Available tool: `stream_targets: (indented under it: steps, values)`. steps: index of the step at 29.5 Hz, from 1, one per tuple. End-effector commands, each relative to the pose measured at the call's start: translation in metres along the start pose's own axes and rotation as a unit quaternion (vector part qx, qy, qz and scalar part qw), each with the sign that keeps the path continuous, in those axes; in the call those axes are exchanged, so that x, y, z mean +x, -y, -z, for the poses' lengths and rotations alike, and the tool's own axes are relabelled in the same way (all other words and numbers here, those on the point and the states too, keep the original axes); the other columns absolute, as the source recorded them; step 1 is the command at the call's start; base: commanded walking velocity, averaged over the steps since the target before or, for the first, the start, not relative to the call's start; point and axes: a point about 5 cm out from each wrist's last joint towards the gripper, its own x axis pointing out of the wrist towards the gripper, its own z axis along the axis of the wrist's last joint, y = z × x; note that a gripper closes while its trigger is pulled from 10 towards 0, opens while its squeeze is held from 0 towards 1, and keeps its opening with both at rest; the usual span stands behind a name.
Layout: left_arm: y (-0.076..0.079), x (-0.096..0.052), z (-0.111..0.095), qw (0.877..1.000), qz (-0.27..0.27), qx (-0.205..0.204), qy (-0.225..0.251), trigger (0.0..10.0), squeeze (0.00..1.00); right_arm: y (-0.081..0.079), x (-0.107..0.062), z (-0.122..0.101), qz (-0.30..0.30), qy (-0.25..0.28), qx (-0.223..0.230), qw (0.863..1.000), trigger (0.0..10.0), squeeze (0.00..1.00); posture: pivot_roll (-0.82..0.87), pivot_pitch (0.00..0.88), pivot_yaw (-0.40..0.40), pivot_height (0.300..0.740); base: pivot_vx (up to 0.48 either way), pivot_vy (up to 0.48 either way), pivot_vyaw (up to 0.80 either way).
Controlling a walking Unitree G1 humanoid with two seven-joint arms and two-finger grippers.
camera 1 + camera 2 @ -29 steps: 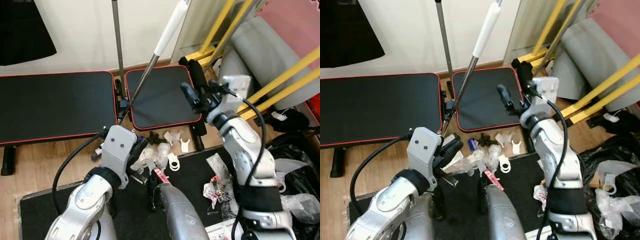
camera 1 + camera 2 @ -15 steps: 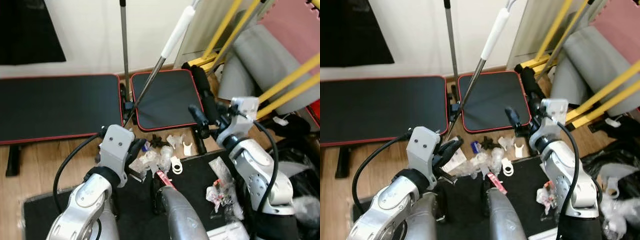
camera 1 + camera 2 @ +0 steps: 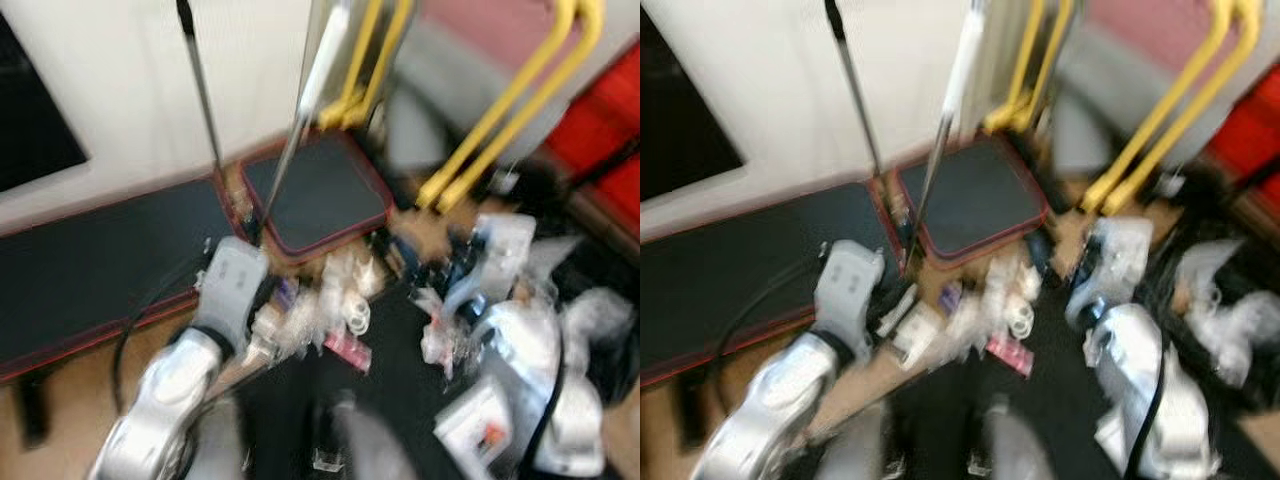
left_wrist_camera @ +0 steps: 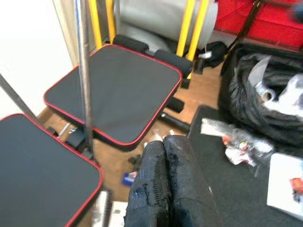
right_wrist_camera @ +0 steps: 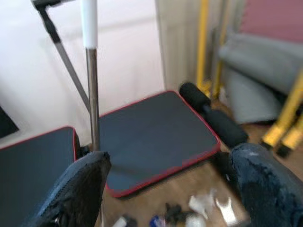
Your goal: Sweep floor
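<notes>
While the head pictures are very blurred, the left gripper can be seen with its two black fingers pressed tight together, holding nothing. It hangs over the floor just in front of the small black pad with the red edge. A thin metal pole stands at that pad's near corner. The broom handle, silver with a white grip, leans up past the pad too. Small white trash lies on the floor just in front of the pad. To the right, the right gripper has its fingers spread wide, touching nothing. Since half a second ago the head camera has swung, so the pad and the yellow bars now look tilted.
</notes>
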Motion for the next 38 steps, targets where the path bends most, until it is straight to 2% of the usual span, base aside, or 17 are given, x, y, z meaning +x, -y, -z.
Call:
stream_targets:
  steps: [1, 3, 11, 12, 15, 18, 21, 22, 23, 24, 26, 27, 31, 38]
  values:
    - [0.007, 0.001, 0.004, 1.0, 0.016, -0.001, -0.004, 10.0, 0.0, 0.004, -0.007, 0.003, 0.014, -0.008, -0.008, 1.0, 10.0, 0.0, -0.09, 0.199, -0.152, 0.74, 0.0, 0.0, -0.8]
    - [0.006, 0.004, 0.004, 1.0, 0.014, 0.004, 0.0, 10.0, 0.0, -0.001, -0.012, 0.009, 0.008, -0.016, -0.019, 1.0, 10.0, 0.0, -0.09, 0.186, -0.146, 0.74, 0.0, 0.0, -0.8]
    - [0.0, 0.011, 0.005, 1.0, 0.011, 0.027, 0.009, 10.0, 0.0, -0.008, -0.01, 0.014, -0.002, -0.011, -0.037, 0.999, 10.0, 0.0, -0.09, 0.147, -0.127, 0.74, 0.0, 0.0, -0.8]
    - [-0.005, 0.016, 0.007, 0.999, -0.002, 0.036, 0.011, 10.0, 0.0, -0.008, -0.005, 0.013, -0.001, -0.003, -0.047, 0.999, 10.0, 0.0, -0.1, 0.12, -0.123, 0.74, 0.0, 0.0, -0.8]
    - [-0.007, 0.017, 0.007, 0.999, -0.008, 0.038, 0.012, 10.0, 0.0, -0.008, -0.002, 0.012, -0.002, 0.0, -0.051, 0.999, 10.0, 0.0, -0.1, 0.12, -0.123, 0.74, 0.0, 0.0, -0.8]
    - [-0.017, 0.016, 0.014, 0.999, -0.046, 0.016, 0.008, 10.0, 0.0, -0.012, 0.006, 0.006, -0.015, 0.02, -0.091, 0.996, 10.0, 0.0, -0.1, 0.095, -0.136, 0.74, 0.0, 0.0, -0.8]
    - [-0.024, 0.016, 0.022, 0.997, -0.077, -0.001, 0.005, 10.0, 0.0, -0.011, 0.014, 0.003, -0.013, 0.037, -0.123, 0.992, 10.0, 0.0, -0.1, 0.078, -0.145, 0.74, 0.0, 0.0, -0.8]
    - [-0.026, 0.016, 0.025, 0.996, -0.088, -0.008, 0.005, 10.0, 0.0, -0.004, 0.015, -0.003, 0.024, 0.059, -0.154, 0.986, 10.0, 0.0, -0.1, 0.049, -0.154, 0.74, 0.0, 0.0, -0.8]
    - [-0.026, 0.016, 0.025, 0.996, -0.088, -0.008, 0.005, 10.0, 0.0, -0.004, 0.015, -0.003, 0.024, 0.059, -0.154, 0.986, 10.0, 0.0, -0.1, 0.049, -0.154, 0.74, 0.0, 0.0, -0.8]
    - [-0.027, 0.019, 0.026, 0.995, -0.095, -0.013, 0.007, 10.0, 0.0, 0.001, 0.015, -0.008, 0.051, 0.075, -0.174, 0.981, 10.0, 0.0, -0.11, 0.032, -0.154, 0.74, 0.0, 0.0, -0.8]
    - [-0.027, 0.019, 0.026, 0.995, -0.095, -0.013, 0.007, 10.0, 0.0, 0.001, 0.015, -0.008, 0.051, 0.075, -0.174, 0.981, 10.0, 0.0, -0.11, 0.032, -0.154, 0.74, 0.0, 0.0, -0.8]
    - [-0.029, 0.024, 0.027, 0.995, -0.101, -0.016, 0.01, 10.0, 0.0, 0.005, 0.016, -0.009, 0.066, 0.083, -0.189, 0.976, 10.0, 0.0, -0.11, 0.018, -0.153, 0.74, 0.0, 0.0, -0.8]
    - [-0.033, 0.032, 0.026, 0.994, -0.105, -0.015, 0.018, 10.0, 0.0, 0.005, 0.02, -0.007, 0.068, 0.083, -0.206, 0.973, 10.0, 0.0, -0.12, 0.008, -0.14, 0.74, 0.0, 0.0, -0.8]
    - [-0.038, 0.04, 0.024, 0.993, -0.114, -0.013, 0.029, 10.0, 0.0, 0.007, 0.026, -0.003, 0.066, 0.078, -0.209, 0.973, 10.0, 0.0, -0.12, 0.006, -0.155, 0.74, 0.0, 0.0, -0.8]
